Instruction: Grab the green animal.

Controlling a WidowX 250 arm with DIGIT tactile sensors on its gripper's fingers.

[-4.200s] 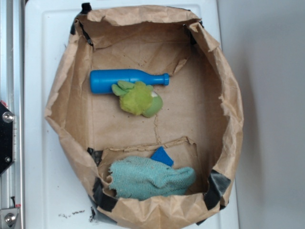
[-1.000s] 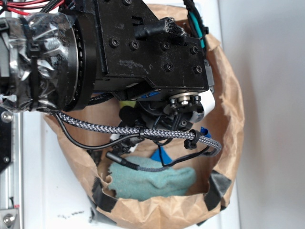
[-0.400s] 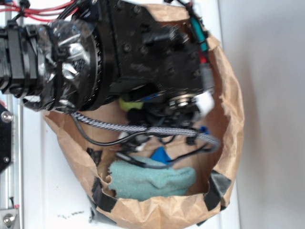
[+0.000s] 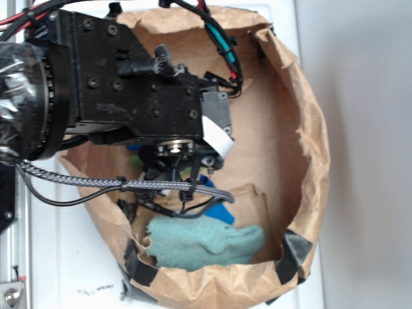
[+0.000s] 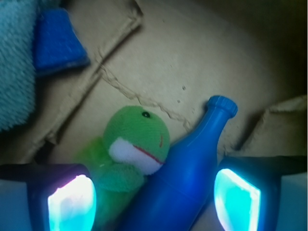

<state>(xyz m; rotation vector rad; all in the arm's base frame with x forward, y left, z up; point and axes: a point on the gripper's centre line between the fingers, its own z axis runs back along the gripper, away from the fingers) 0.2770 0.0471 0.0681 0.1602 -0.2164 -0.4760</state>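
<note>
The green animal (image 5: 130, 154) lies on the brown paper floor of the bag, seen best in the wrist view: its rounded head with 1 dark eye and a white muzzle points up and to the right, and its fuzzy body trails down toward the lower left. Its head touches the side of the blue bottle (image 5: 185, 173), which lies slanted with its capped neck toward the upper right. In the wrist view the gripper (image 5: 154, 202) stands wide, its 2 glowing pads set well apart; the left pad (image 5: 72, 202) sits in front of the toy's body and the right pad (image 5: 237, 198) is beside the bottle's far side, so both toy and bottle lie in the gap between them. Neither pad can be seen pressing on anything.

Farther off, at the upper left of the wrist view, a blue square piece (image 5: 60, 41) lies on a raised paper fold, next to the teal cloth (image 5: 17, 57).

In the exterior view the black arm body (image 4: 129, 84) and its braided cable (image 4: 122, 185) cover the toy almost entirely; the crumpled paper bag (image 4: 309, 135) rings everything, with the teal cloth (image 4: 206, 241) near its lower edge.
</note>
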